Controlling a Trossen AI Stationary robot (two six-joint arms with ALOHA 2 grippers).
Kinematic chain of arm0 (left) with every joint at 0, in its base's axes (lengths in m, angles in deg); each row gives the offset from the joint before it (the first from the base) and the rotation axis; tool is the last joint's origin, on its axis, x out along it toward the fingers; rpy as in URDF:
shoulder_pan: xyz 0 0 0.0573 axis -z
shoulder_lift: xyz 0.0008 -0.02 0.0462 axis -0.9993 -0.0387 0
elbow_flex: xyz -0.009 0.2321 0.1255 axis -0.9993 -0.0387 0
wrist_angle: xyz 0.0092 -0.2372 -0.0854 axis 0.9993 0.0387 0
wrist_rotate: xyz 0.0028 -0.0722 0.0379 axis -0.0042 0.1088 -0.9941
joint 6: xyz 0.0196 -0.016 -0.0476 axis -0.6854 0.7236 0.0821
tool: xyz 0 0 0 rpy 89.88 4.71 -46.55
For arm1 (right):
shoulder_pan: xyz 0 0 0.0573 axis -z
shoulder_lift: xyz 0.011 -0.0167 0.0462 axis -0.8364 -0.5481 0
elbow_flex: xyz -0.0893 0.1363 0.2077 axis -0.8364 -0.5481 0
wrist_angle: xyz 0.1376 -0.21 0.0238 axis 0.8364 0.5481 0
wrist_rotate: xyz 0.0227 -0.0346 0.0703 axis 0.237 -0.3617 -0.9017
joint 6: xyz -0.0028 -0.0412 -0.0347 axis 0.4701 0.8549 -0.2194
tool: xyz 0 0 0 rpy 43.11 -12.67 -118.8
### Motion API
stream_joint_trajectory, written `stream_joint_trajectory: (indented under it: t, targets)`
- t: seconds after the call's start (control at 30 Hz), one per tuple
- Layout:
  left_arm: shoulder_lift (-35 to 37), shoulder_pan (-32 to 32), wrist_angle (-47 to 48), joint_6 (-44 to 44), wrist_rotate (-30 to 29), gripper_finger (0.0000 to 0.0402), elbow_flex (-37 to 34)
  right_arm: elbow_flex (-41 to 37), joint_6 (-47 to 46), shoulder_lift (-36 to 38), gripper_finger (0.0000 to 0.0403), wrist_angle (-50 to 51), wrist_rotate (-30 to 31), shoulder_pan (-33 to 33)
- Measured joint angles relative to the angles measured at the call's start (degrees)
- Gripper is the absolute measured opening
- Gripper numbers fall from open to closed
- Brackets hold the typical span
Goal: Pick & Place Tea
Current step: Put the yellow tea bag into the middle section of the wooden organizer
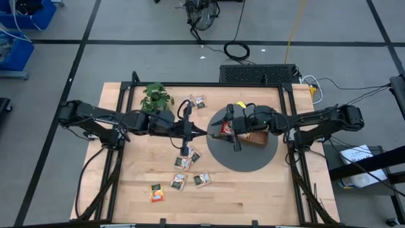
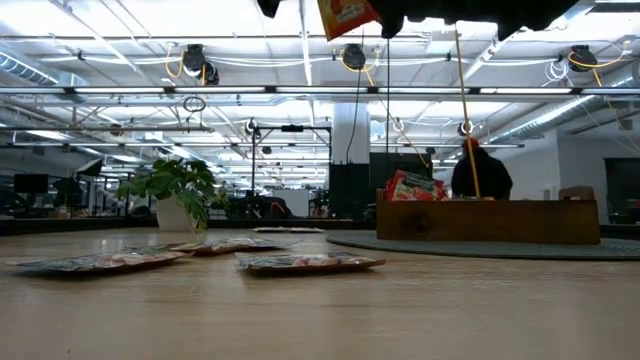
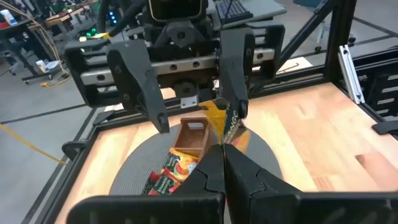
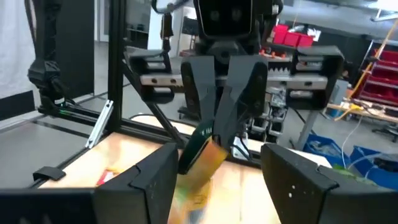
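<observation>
Here the left gripper (image 3: 222, 158) pinches an orange sachet (image 3: 225, 124) between the right gripper's (image 3: 193, 109) parted fingers.

Looking straight down over the round grey mat (image 1: 243, 155); level, close to the tabletop, toward that mat (image 2: 480, 246); from each wrist, facing each other across it (image 3: 134, 168).
</observation>
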Motion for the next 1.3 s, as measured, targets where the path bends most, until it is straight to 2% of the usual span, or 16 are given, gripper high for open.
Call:
stream_joint_trajectory:
  t: [0.17, 0.33, 1.1, 1.2, 1.3]
  targets:
    - [0.0, 0.0, 0.0, 0.1, 0.0, 0.0000, 0.0, 0.0, -0.2, 0.0, 0.0213, 0.3, -0.2, 0.0]
    - [0.0, -0.1, -0.1, 0.1, -0.5, 0.0000, 0.0, 0.0, -0.4, -0.6, 0.0195, 0.1, -4.7, 0.0]
    - [0.0, -0.2, 0.0, 0.8, -0.7, 0.0000, 0.0, -0.1, 0.0, -2.6, 0.0113, -4.5, -4.5, 0.2]
    - [0.0, -0.2, 0.0, 1.0, -0.7, 0.0000, 0.0, -0.1, 0.5, -2.6, 0.0082, -3.8, -4.5, 1.0]
    - [0.0, -0.2, 0.0, 1.4, -0.7, 0.0000, 0.0, -0.1, 2.3, -2.6, 0.0020, -2.6, -4.5, 1.8]
